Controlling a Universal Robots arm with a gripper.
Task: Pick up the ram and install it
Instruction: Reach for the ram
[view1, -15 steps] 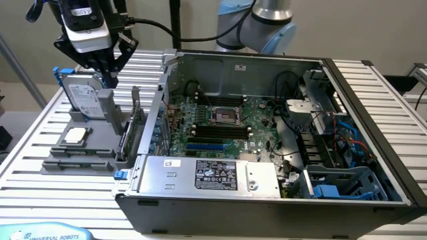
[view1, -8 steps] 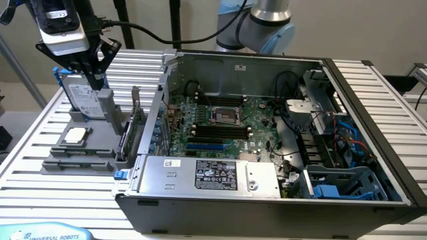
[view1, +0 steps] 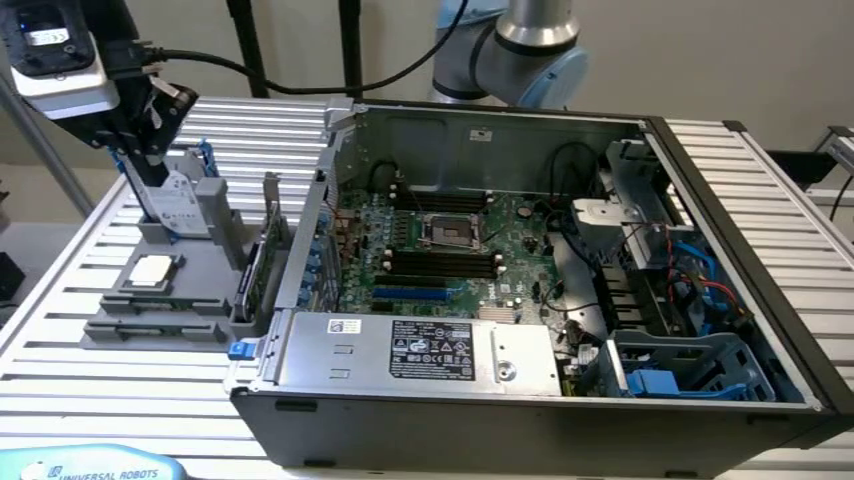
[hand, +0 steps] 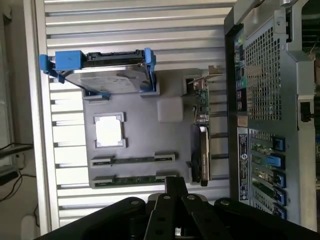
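The ram (hand: 134, 180) is a thin green stick lying edge-up in a slot of the grey holder tray (hand: 170, 107), outside the computer case. My gripper (hand: 173, 182) hangs above the tray with its dark fingers pressed together and nothing between them; its tip is well away from the ram. In the exterior view the gripper (view1: 155, 165) is high over the tray (view1: 160, 300), near the hard drive at the exterior view's left. The motherboard's black slots (view1: 441, 262) lie inside the open case.
On the tray stand a silver hard drive in a blue frame (hand: 107, 75), a square processor (hand: 109, 132) and an upright green expansion card (hand: 202, 135). The open case (view1: 747, 300) with its power supply (view1: 427, 350) fills the exterior view's right. Cables hang behind the arm.
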